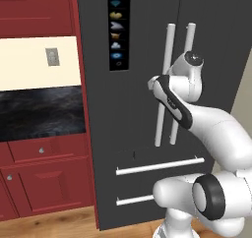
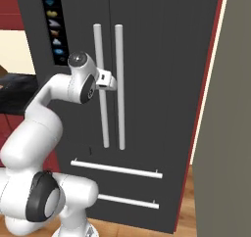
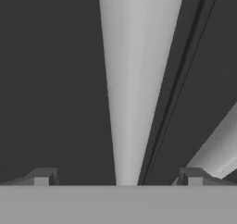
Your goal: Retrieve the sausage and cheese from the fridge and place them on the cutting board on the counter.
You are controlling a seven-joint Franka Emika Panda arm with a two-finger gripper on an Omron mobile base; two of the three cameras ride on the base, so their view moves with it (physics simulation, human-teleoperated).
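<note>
Fridge [image 1: 133,109]: doors closed, directly ahead of you, two upright silver handles at the door seam. Your gripper [image 3: 118,177]: jaws spread wide, left handle [image 3: 134,79] between the fingertips, untouched. Counter [image 1: 42,111]: left of fridge, on red cabinets [image 1: 44,183].

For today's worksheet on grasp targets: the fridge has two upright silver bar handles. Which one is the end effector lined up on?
The left-door handle: the open end effector straddles it in the hand view. The other handle stands clear to its right.
</note>
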